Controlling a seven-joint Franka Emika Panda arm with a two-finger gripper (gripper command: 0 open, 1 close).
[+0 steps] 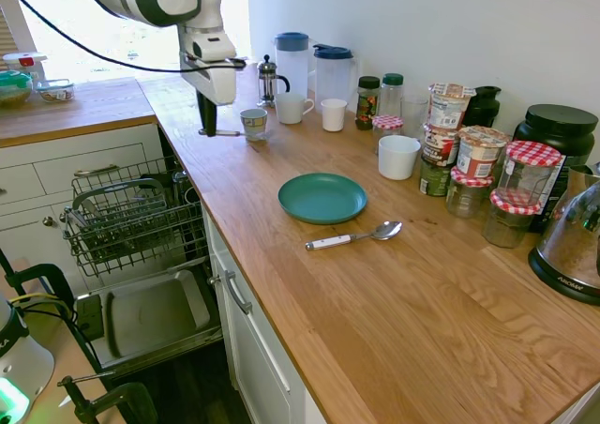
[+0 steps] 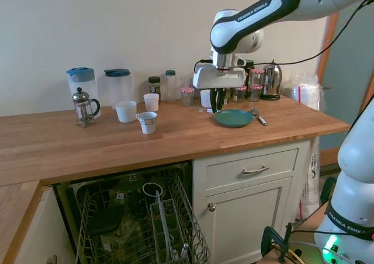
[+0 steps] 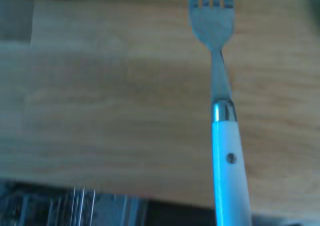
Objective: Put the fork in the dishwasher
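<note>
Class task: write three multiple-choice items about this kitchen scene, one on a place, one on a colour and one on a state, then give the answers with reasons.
1. Where does the spoon lie? A on the floor; B on the counter beside the plate; C on the plate.
2. What colour is the plate? A red; B white; C teal.
3. The fork is: A held by the gripper; B lying on the plate; C lying on the floor.
Answers: 1 B, the spoon rests on the wood near the plate's rim. 2 C, the plate is plainly teal. 3 A, the gripper is closed on the fork's white handle.
</note>
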